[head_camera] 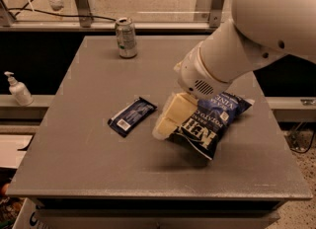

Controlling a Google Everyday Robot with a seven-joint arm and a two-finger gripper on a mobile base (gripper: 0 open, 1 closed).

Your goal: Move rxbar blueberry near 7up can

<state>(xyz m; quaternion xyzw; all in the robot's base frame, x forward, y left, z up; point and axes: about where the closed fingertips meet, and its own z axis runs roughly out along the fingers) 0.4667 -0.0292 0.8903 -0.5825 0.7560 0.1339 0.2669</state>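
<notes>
The rxbar blueberry (132, 116), a small flat dark blue wrapper with a white label patch, lies on the grey table (98, 159) left of centre. The 7up can (126, 37) stands upright at the table's back left. My gripper (162, 126), with cream-coloured fingers, hangs from the big white arm (247, 40) just right of the bar, above the table and in front of the chip bag's left end. It holds nothing.
A large dark blue Kettle chip bag (212, 124) lies right of the gripper, partly hidden by it. A white pump bottle (19, 90) stands on a ledge off the table's left side. A metal railing (79, 1) runs behind.
</notes>
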